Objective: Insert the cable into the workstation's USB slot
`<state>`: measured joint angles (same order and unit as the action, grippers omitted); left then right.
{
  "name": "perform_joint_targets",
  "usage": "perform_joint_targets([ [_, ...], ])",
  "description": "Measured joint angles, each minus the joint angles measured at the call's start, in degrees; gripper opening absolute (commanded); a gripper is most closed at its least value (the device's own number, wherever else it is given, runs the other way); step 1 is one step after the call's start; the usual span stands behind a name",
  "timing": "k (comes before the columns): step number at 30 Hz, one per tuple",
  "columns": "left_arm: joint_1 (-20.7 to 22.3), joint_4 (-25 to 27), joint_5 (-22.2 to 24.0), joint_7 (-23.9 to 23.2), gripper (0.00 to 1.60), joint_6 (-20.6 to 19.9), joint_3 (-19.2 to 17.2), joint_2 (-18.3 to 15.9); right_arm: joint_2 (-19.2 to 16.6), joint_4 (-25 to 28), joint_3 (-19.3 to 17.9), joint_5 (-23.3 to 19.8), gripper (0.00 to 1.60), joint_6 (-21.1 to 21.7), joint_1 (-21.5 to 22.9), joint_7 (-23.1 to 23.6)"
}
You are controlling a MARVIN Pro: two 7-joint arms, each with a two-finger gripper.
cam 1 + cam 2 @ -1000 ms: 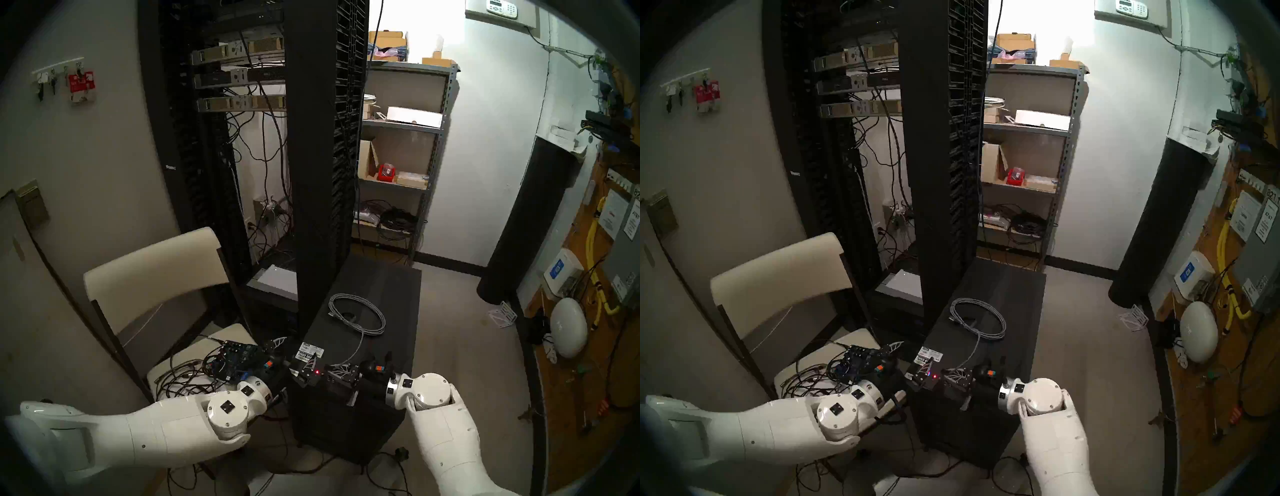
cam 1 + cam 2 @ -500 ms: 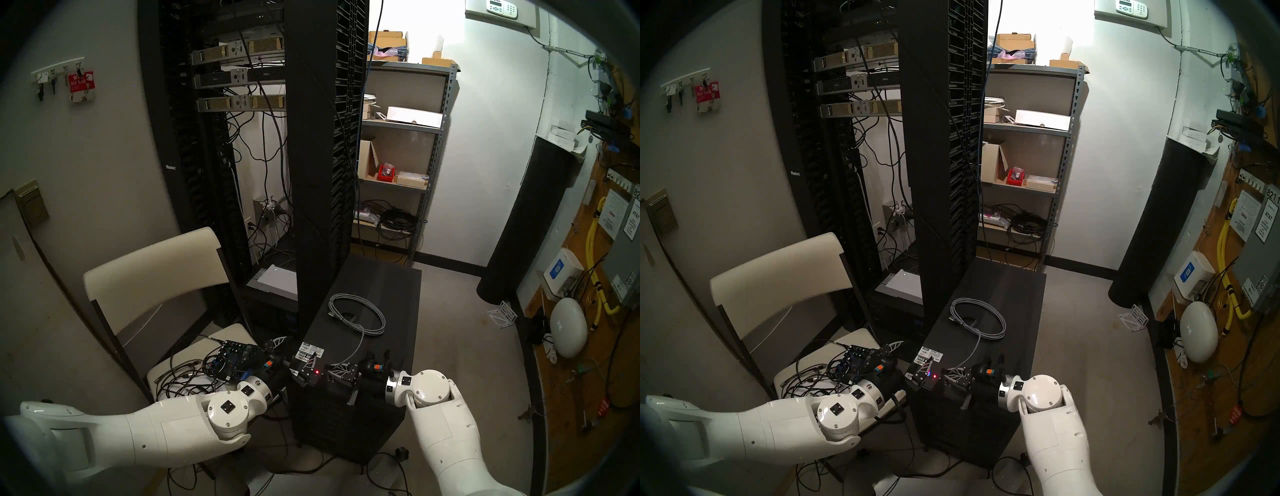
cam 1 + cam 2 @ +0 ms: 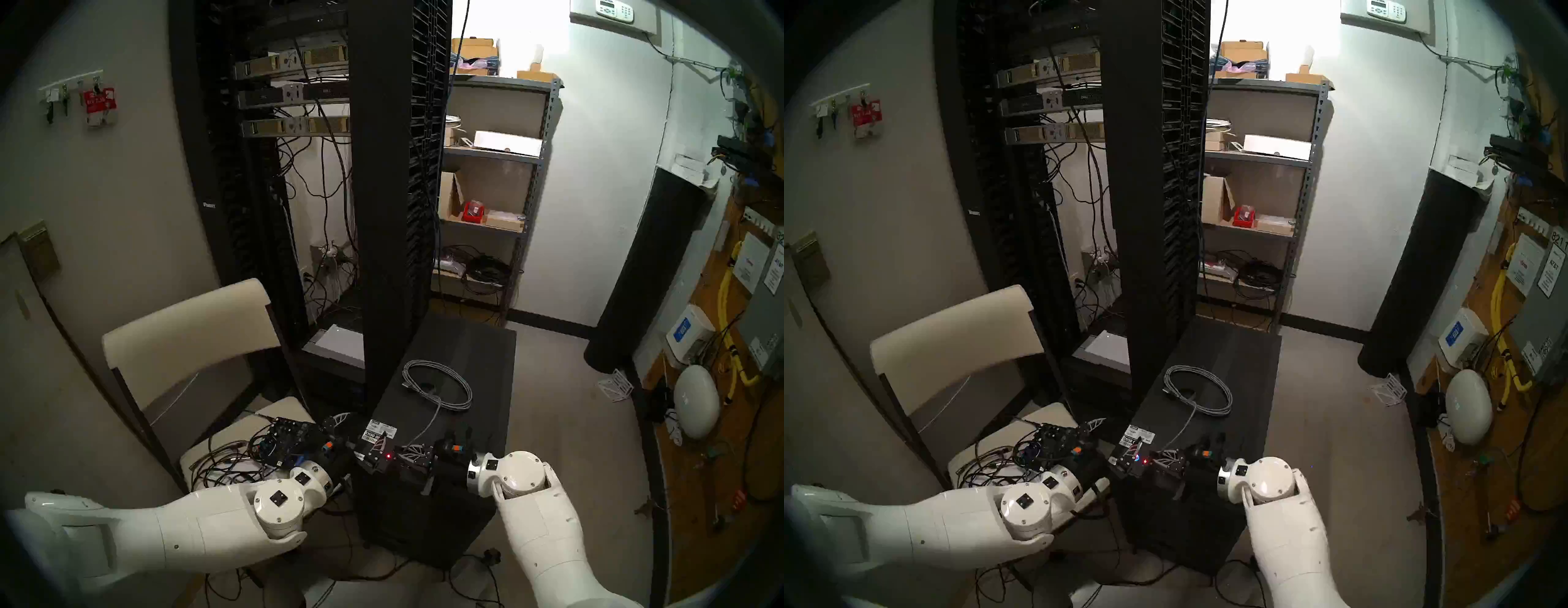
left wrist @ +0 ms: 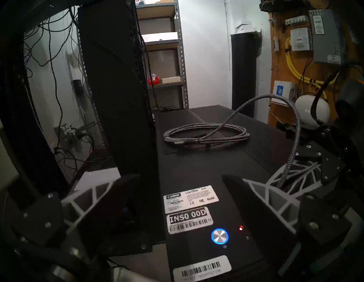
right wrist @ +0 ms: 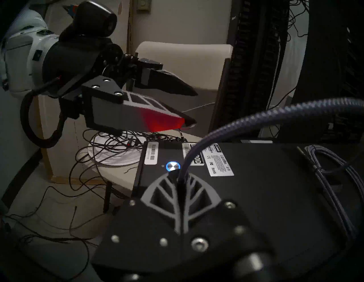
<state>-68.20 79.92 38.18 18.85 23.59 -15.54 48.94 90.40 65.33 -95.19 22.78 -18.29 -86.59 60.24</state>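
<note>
Rack [image 3: 399, 170]: tall, black, standing along the workstation's left side.

Workstation [image 3: 462, 382]: black tower; stickers, lit button [image 4: 219, 236] and red light [image 4: 241, 228] at its near top edge. No USB slot can be made out.

Cable [image 3: 441, 384]: grey, braided, coiled on the workstation top; one free plug lies at the coil's left. A single strand rises from the coil and arcs down into the right gripper [image 5: 180, 189].

Right fingers: clenched on the cable's end; the plug itself is hidden between them.

Left gripper [image 5: 189, 107]: fingers spread, holding nothing, beside the workstation's near-left corner.

Assessment: cable is light and limp, though the braid holds a curve. Hold belongs on the rigid plug body; gripping the cord would let the plug swivel at the slot.
</note>
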Motion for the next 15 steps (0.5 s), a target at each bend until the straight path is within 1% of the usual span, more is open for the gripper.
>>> perform_joint_targets([
  [9,0.1,0.1,0.1,-0.1,1.6,0.0,0.0,0.0,-0.2,1.7,0.1,0.2,0.0,1.1,-1.1,0.0],
  [15,0.1,0.1,0.1,0.0,1.6,0.1,0.0,0.0,-0.3,1.5,0.3,0.2,0.0,1.4,-1.2,0.2],
])
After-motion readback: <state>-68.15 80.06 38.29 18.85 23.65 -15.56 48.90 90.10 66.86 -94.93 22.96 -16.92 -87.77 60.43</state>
